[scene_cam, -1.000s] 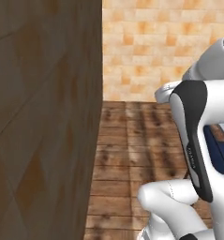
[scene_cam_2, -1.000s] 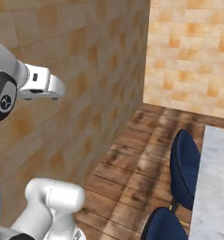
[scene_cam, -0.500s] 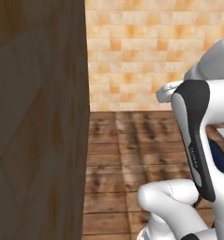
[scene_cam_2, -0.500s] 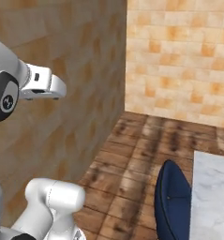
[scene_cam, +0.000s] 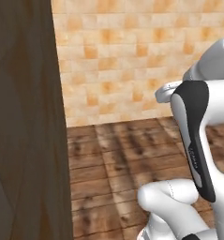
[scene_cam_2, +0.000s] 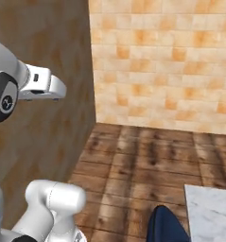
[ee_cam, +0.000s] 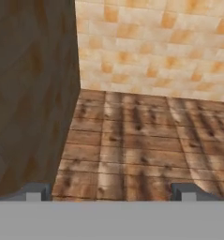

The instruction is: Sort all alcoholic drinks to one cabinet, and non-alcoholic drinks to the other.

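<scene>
In the hand view my gripper (ee_cam: 109, 192) is open, its two dark fingertips (ee_cam: 33, 192) far apart with only floor planks between them. It hangs above the wooden floor (ee_cam: 132, 150), beside a shadowed tiled wall on the left. That wall (scene_cam: 24, 131) also stands at the left of the left base view; no doors, handles or shelves show on it. The alcoholic and non-alcoholic drinks are out of view.
An orange-beige tiled wall (scene_cam: 132, 61) closes off the far side of the floor. In the right base view a dark-blue chair back (scene_cam_2: 169, 227) and the corner of a white marble top (scene_cam_2: 211, 212) sit at the lower right.
The whole picture has slid left in both base views, so the base has turned. The shadowed wall takes less of the frame, the far tiled wall more. The gripper stays open.
</scene>
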Controlling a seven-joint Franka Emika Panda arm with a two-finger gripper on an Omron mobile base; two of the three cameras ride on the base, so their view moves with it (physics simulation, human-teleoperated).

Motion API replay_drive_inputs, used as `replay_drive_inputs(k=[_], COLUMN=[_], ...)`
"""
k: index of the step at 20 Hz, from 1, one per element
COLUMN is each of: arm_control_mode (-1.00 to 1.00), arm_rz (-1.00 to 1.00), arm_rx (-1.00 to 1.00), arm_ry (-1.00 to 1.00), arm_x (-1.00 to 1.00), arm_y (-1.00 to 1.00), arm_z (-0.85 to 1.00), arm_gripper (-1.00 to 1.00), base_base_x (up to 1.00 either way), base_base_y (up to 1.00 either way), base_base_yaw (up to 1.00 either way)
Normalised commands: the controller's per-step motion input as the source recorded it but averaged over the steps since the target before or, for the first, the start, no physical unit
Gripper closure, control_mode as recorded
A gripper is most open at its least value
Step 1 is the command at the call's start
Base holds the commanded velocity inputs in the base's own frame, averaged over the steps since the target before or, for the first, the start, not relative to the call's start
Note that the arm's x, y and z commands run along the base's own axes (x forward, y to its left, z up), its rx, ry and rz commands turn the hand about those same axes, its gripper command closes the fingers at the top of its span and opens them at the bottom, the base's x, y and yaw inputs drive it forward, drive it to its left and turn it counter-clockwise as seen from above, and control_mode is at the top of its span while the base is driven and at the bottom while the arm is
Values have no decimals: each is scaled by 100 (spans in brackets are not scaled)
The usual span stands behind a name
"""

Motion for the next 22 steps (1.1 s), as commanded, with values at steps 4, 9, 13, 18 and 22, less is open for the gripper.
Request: replay_drive_inputs(k=[4, 9, 13, 18, 22], arm_control_mode=[100, 100, 100, 100, 100], arm_rz=[0, 0, 0, 0, 0], arm_rx=[0, 0, 0, 0, 0], arm_ry=[0, 0, 0, 0, 0], arm_x=[0, 0, 0, 0, 0], arm_y=[0, 0, 0, 0, 0], arm_z=[0, 0, 0, 0, 0], arm_gripper=[-100, -100, -100, -100, -100], base_base_x=[100, 92, 46, 32, 37], base_base_y=[29, 45, 42, 39, 52], base_base_yaw=[-47, -62, -80, -82, -82])
